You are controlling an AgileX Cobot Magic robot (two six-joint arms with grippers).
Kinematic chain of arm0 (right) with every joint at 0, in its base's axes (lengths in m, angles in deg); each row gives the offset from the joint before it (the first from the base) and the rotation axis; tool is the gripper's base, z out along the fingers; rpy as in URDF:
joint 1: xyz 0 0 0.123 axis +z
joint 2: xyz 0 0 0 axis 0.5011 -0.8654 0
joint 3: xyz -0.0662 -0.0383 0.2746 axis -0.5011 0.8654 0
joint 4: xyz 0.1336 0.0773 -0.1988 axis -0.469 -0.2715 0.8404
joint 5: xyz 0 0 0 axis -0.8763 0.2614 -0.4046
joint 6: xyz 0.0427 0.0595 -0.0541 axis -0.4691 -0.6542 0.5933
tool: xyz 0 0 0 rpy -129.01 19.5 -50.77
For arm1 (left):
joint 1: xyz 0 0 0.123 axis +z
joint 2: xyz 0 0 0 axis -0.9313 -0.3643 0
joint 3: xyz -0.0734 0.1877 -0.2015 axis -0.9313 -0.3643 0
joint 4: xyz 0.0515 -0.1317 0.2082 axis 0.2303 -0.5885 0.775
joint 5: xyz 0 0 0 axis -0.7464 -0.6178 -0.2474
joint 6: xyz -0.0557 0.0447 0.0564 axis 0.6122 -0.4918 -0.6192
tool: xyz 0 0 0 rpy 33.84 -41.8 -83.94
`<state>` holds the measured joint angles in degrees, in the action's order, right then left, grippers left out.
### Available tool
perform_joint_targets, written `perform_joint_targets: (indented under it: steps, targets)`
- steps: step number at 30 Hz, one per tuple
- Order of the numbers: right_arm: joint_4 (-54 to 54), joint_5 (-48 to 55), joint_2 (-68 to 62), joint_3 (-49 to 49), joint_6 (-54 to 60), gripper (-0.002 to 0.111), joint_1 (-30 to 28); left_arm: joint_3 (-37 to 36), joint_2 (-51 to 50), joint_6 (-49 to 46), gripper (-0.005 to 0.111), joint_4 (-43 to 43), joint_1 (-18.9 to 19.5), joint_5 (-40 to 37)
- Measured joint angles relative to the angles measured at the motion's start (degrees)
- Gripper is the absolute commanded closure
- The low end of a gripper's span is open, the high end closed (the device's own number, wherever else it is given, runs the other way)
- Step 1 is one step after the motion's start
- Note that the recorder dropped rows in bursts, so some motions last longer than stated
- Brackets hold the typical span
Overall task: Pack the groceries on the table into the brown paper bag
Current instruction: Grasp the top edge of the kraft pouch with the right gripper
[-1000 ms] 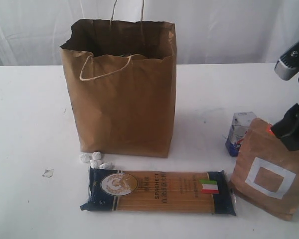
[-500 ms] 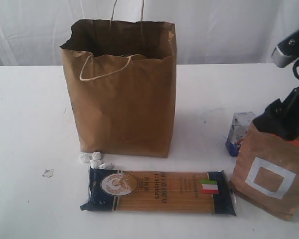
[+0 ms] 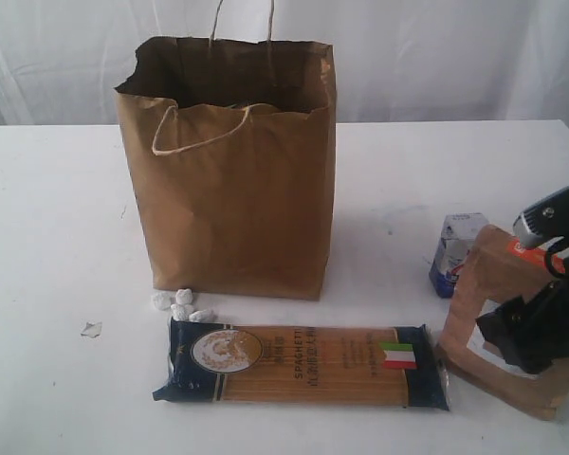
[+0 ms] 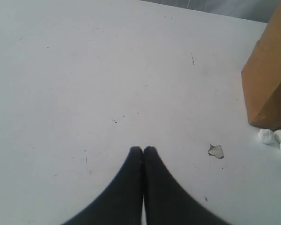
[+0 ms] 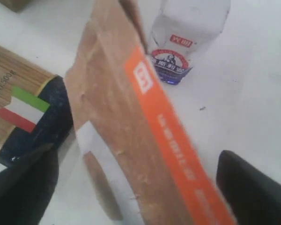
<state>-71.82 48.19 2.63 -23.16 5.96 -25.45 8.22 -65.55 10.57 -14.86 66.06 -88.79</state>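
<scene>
Exterior view: brown paper bag [image 3: 232,180] stands upright mid-surface with its mouth open, torn rim at the top, and one cord handle drooped over the front. The white surface [image 3: 57,237] is faintly scuffed. Dark spaghetti packet [image 3: 299,363] lies flat in front of the bag, long side across the view, Italian flag toward its right end. Small white pebble bits [image 3: 182,304] sit at the bag's front left corner, just beside the packet's top left. A tiny pale scrap [image 3: 92,329] lies left of them. Small blue-white carton [image 3: 453,251] stands right of the bag, with the brown pouch [image 3: 474,284] just in front of it at far right, leaning. Right fingers [image 3: 531,327] are a dark mass low over the pouch's face, hiding most of its white square. Left arm is not seen here.

Left wrist view: left fingers [image 4: 133,173] are pressed together with nothing between them, over bare surface. Bag corner [image 4: 269,79], pebble bits [image 4: 274,137] and scrap [image 4: 216,151] lie off to one side, well apart from the tips.

Right wrist view: right fingers [image 5: 23,187] are spread wide, one on each side of the pouch [image 5: 112,93], whose orange strip faces the camera. No grip is visible, and I cannot tell about contact. Carton [image 5: 178,51] is beyond the pouch, and the spaghetti packet end [image 5: 23,112] is beside it.
</scene>
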Motion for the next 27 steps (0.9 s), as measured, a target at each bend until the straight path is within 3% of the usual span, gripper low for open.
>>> perform_joint_targets:
  steps: [3,8,14,17,23,27]
  targets:
    - [0.0,-3.6,0.0,2.4,0.2,0.026,0.0,0.0,0.0,0.0,0.107,0.0,0.0,0.0]
    - [0.0,-6.3,0.0,3.4,0.2,0.050,0.0,0.0,0.0,0.0,0.107,0.0,0.0,0.0]
    - [-2.3,-10.8,0.3,5.2,0.2,0.051,0.0,0.0,0.0,0.0,0.107,0.0,0.0,0.0]
    - [-2.7,-11.4,0.3,5.3,0.2,0.056,0.0,0.0,0.0,0.0,0.107,0.0,0.0,0.0]
    - [-3.7,-10.1,0.6,5.3,0.2,0.090,0.0,0.0,0.0,0.0,0.107,0.0,0.0,0.0]
    - [-4.7,-10.1,0.6,5.3,0.2,0.103,0.0,0.0,0.0,0.0,0.107,0.0,0.0,0.0]
